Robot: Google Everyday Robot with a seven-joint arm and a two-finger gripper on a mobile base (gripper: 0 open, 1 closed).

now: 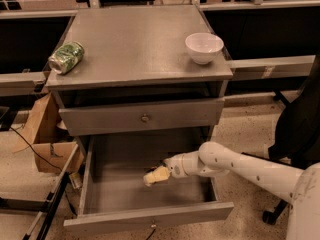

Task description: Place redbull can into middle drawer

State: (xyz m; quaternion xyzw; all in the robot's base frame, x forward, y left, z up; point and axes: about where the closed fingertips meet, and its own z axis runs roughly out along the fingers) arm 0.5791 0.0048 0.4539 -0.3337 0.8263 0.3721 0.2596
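Redbull can (156, 175) is sitting crosswise in my jaws, which are closing on it from the right and gripping it. It is showing dark behind my pale yellowish finger and tilting with its far end down to the left. I am holding it inside the middle drawer (150, 218), which is standing pulled well out, over the right half of the drawer's floor; whether the can is touching that floor I cannot tell. My white arm (240, 166) is reaching in from the right, crossing over the drawer's right wall, with the jaws sitting low in the box. Above, the upper drawer front (110, 120) is staying flush, its round knob (145, 118) facing out. On the worktop (135, 39) a green-patterned can (66, 57) is lying on its side near the left edge, and a white bowl (204, 47) is standing upright near the right edge, well apart from it. A cardboard box (47, 151) is leaning on the floor just left of the cabinet.
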